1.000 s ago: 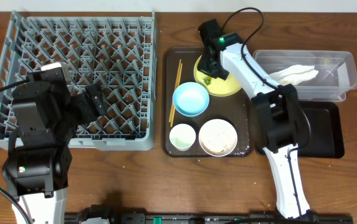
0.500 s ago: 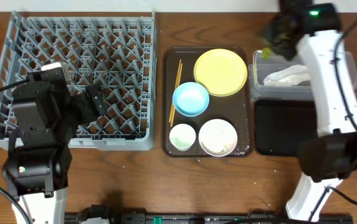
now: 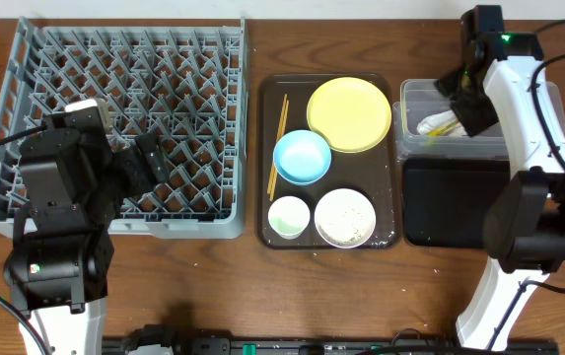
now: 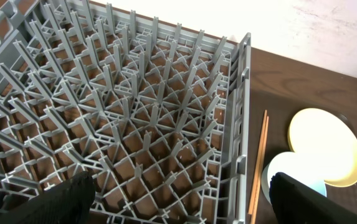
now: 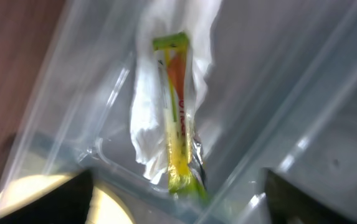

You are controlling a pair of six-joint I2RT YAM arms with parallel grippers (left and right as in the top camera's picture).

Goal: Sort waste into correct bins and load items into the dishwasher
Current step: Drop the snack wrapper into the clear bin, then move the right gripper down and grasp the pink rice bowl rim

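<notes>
My right gripper [image 3: 462,99] [image 5: 178,202] hangs open over the clear box [image 3: 548,99]. Inside the box the green-and-orange wrapper [image 5: 177,118] [image 3: 440,124] is falling towards the white napkin [image 5: 146,124], touched by neither finger. My left gripper [image 3: 146,163] [image 4: 184,205] stands open and empty above the grey dish rack [image 3: 26,59] [image 4: 240,93]. On the brown tray [image 3: 265,235] sit the yellow plate [image 3: 349,113], the blue bowl [image 3: 302,157], the white bowl [image 3: 345,217] holding rice scraps, the small cup [image 3: 289,216] and the chopsticks [image 3: 278,143].
The glossy black tray [image 3: 450,202] lies just in front of the clear box, with my right arm's lower links over its right side. The rack's upright pegs fill the left half of the table. In the left wrist view the chopsticks [image 4: 257,168] run beside the rack's right wall.
My right gripper carried the wrapper from the yellow plate to the clear box and opened; the wrapper is now falling towards the napkin. The left arm has not moved.
</notes>
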